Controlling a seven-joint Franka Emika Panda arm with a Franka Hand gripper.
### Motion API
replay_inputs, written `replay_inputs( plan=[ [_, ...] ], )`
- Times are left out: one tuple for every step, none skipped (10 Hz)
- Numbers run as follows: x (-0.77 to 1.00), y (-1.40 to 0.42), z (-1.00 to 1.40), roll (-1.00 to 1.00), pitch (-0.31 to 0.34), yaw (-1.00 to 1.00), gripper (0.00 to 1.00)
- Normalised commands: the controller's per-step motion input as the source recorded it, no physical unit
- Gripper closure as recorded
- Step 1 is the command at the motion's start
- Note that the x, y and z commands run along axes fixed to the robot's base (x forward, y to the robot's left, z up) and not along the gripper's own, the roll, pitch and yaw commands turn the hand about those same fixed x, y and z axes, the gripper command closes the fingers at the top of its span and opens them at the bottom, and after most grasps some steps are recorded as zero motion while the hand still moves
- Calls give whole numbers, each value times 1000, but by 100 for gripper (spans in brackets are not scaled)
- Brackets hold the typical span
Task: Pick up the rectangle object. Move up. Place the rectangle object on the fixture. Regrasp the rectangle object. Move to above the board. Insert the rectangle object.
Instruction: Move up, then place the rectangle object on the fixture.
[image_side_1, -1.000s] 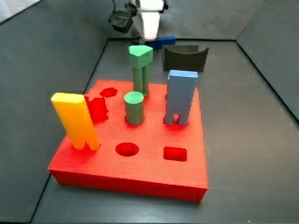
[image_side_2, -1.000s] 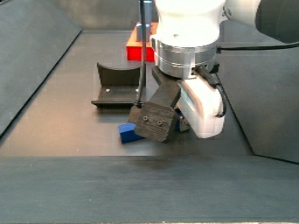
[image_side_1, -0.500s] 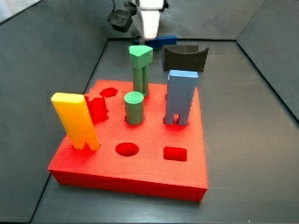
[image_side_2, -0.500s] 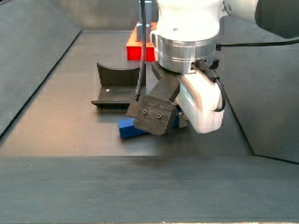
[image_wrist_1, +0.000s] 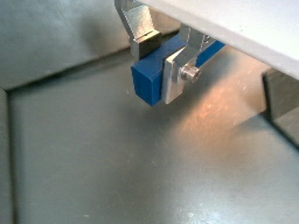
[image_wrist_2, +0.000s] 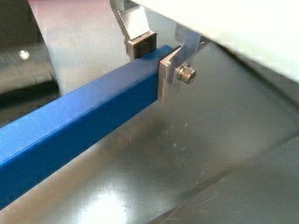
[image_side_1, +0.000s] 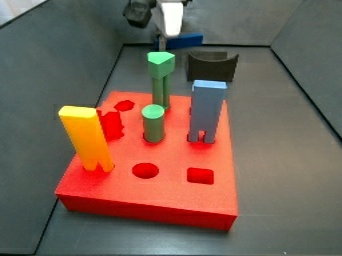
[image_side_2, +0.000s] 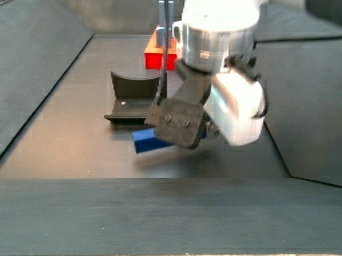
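I see the gripper (image_wrist_1: 162, 58) clamped on the rectangle object (image_wrist_2: 70, 133), its silver fingers (image_wrist_2: 172, 68) pressing both sides of the bar. In a side view the bar (image_side_2: 151, 142) hangs at frame centre, just right of the fixture (image_side_2: 132, 97).

The gripper (image_side_1: 171, 38) holds the rectangle object (image_side_1: 186, 42) at the far end, behind the fixture (image_side_1: 211, 67) and the board (image_side_1: 154, 170)
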Motion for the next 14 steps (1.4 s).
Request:
replay_inputs(
  plan=[
    [-30, 1, 457, 42, 76, -35, 100],
    [-26, 0, 321, 58, 87, -27, 100],
    [-23, -3, 184, 75, 93, -19, 100],
    [0, 0, 1000, 0, 0, 0, 100],
    [1, 1, 1000, -3, 1, 12, 100],
    [-7, 2, 1000, 11, 17, 7, 100],
    [-11, 1, 1000, 24, 29, 1, 100],
    [-17, -2, 1000, 56, 52, -5, 100],
    [-21, -3, 1000, 68, 60, -3, 100],
    [-27, -7, 1000, 87, 74, 7, 100],
    [-29, -9, 1000, 95, 79, 12, 100],
    [-29, -10, 911, 82, 78, 13, 100],
    [-27, -4, 820, 73, 74, 10, 100],
    [-16, 2, 575, 58, 77, 9, 100]
  ],
)
